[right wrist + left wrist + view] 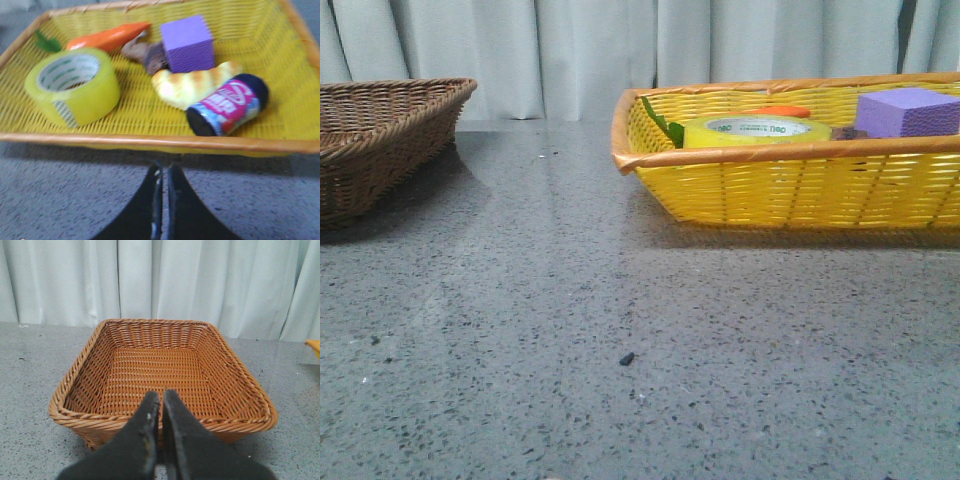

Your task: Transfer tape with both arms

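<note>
The tape [75,85], a wide yellow roll with a white core and green lettering, lies flat in the yellow basket [150,142] near its left corner; the front view shows the tape [757,131] just above the basket's rim. My right gripper [163,167] is shut with nothing in it, over the table just outside the basket's near rim, apart from the tape. My left gripper [161,396] is shut and empty in front of the brown wicker basket [90,355]. Neither gripper appears in the front view.
The yellow basket [780,190] also holds an orange carrot [107,36], a purple block [187,44], a croissant [192,82], a dark can with a pink label [227,105] and a brownish item [145,52]. The brown basket [380,140] is at the table's left. Curtains hang behind.
</note>
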Robot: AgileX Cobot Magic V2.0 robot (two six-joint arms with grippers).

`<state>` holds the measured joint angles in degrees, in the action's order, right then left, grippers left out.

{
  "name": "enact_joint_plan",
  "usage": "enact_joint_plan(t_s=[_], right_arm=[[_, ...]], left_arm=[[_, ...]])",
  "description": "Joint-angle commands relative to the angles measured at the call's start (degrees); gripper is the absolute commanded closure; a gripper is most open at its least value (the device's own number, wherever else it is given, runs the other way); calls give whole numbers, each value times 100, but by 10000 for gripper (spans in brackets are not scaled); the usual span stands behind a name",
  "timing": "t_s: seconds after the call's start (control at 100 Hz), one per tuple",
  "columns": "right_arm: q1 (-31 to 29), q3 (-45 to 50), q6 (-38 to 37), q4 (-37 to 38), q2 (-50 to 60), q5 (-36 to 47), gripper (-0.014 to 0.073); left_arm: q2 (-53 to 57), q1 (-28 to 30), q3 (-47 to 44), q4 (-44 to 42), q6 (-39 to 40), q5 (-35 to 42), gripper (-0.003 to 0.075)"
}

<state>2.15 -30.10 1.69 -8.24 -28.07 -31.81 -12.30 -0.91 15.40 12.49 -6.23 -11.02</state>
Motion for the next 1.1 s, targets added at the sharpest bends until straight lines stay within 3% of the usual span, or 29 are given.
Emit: enact_joint_plan(t_s=[0.0,0.32,0.42,0.52,0.59,1.09], right_arm=[[216,-609,183,47,-584,41,660],[1290,-2727,196,98,-2862,-586,631],[1567,-3432,232,128,-3575,-895,504],[1785,-4169,330,128,-4273,-1330,321],[1891,-4628,487,128,-4743,-1733,261],[1925,-6784,541,128,-7225,-2993,264]], left_arm=[[-245,10,288,21,52,353,741],[-367,10,347,21,52,374,741],[-367,10,347,21,52,374,741],[-367,10,347,21,52,374,741],[-367,10,347,21,52,374,741],[-367,10,347,21,52,374,741]])
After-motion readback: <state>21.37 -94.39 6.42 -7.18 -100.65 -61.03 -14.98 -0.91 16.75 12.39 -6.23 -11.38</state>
